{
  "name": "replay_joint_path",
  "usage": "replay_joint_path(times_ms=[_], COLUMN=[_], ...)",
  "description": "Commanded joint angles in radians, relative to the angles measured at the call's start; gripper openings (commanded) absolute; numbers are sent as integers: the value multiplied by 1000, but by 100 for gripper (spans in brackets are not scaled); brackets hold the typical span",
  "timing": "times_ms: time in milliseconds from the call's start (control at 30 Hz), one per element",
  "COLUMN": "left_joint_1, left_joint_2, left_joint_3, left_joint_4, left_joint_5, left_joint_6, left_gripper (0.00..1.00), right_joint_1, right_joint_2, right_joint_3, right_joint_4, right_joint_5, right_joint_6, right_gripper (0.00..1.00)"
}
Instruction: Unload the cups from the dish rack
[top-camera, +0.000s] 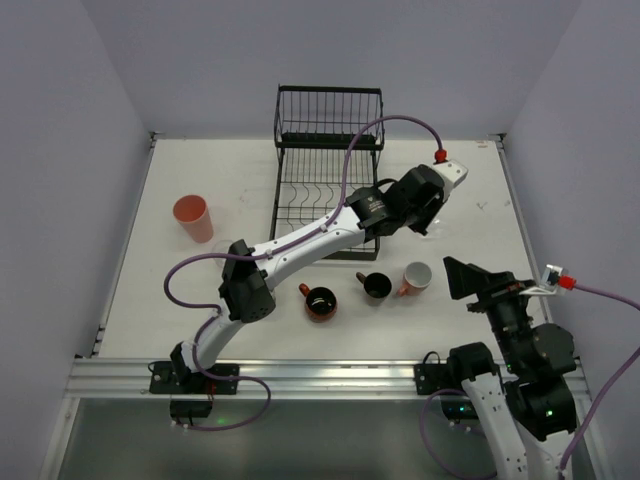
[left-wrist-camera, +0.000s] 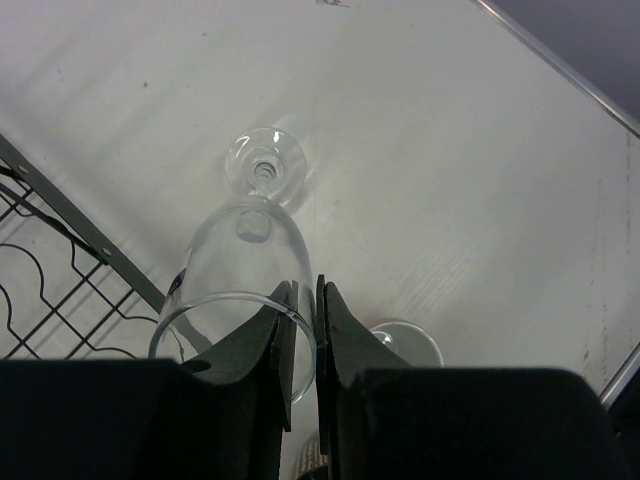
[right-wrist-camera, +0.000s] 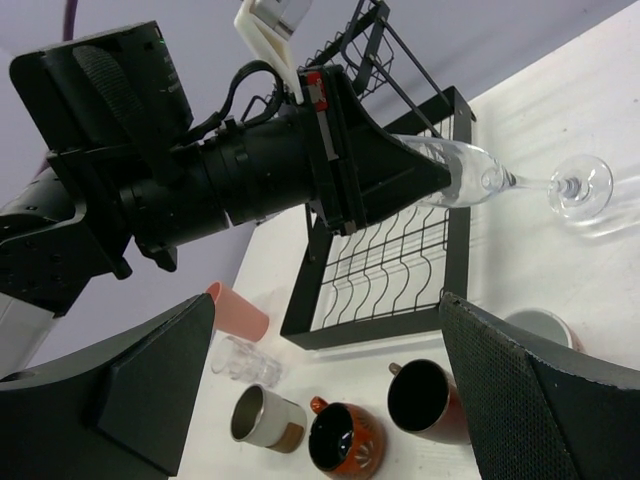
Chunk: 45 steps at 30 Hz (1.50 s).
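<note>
Where the top camera looks down, dish rack: far middle of the desk.
Standing on desk: salmon tumbler at left; orange-red cup, dark brown mug and white-and-brown cup in a near row.
Left wrist, left pincer: clamped on the rim of a clear stemmed glass, which is tilted, beside the rack.
Right wrist, right pincer: wide open, empty.

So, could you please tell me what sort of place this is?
Most likely a robotics lab test cell, not a kitchen: a white table boxed in by plain walls, two robot arms bolted to a metal rail at its near edge, and a dish rack with cups beside it.
</note>
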Motion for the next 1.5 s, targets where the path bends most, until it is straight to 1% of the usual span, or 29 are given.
replay_joint_path(times_ms=[0,100,300,400,567,700,1033,1167,1467], left_joint_1=[3,-1,-23,-24,-25,-27,-30,-30,-28], left_joint_2=[-71,-88,-125,-134,-134,-146,-125,-93,-71], left_joint_3=[55,35,32,41,80,71,64,90,95], left_joint_4=[-23,-69,-129,-152,-228,-282,-310,-320,-320], left_joint_5=[-5,10,-36,-37,-5,10,38,46,50], left_joint_6=[14,8,19,17,6,0,12,22,32], left_gripper=[0,0,0,0,0,0,0,0,0], right_joint_1=[3,3,3,3,3,3,3,1,3], right_joint_2=[-5,-6,-2,1,8,9,9,12,9], right_joint_3=[41,47,44,38,31,33,27,22,13], right_joint_4=[-3,0,22,31,37,40,45,46,59], right_joint_5=[-20,-20,-51,-64,-75,-81,-91,-94,-98], right_joint_6=[-16,-16,-19,-19,-21,-18,-12,-12,-6], right_gripper=[96,97,97,97,97,97,97,97,97])
